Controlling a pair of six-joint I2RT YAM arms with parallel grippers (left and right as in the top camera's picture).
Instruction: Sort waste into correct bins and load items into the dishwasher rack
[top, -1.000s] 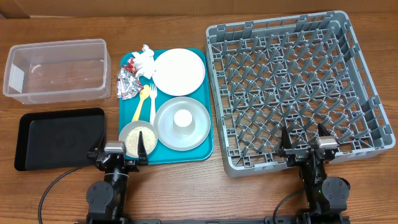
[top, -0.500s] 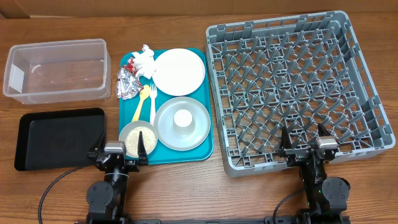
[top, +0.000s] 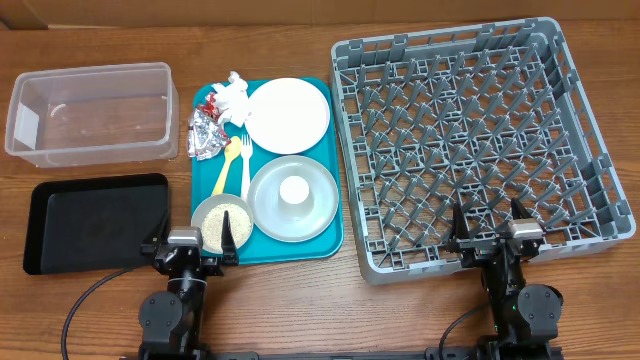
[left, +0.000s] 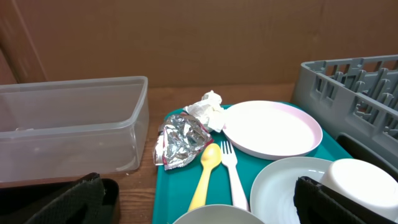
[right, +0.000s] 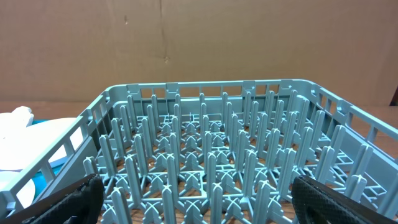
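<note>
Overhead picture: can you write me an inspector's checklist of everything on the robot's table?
Surface: wooden table, with a teal tray left of the middle.
Waste: napkin and foil wrappers at the teal tray's far left edge; grains in the small bowl.
Dishes: white plate, grey plate with the cup on it, yellow spoon and white fork, all on the teal tray.
Bins: clear tub and black tray, both empty.
Rack: grey rack, empty.
Clutter: nothing seen.
Pincers: left pincer open by the bowl; right pincer open at the rack's near edge; neither holds anything.
Cables: black cable trailing from the left arm's base, another from the right.
Surroundings: brown cardboard wall behind the table.
</note>
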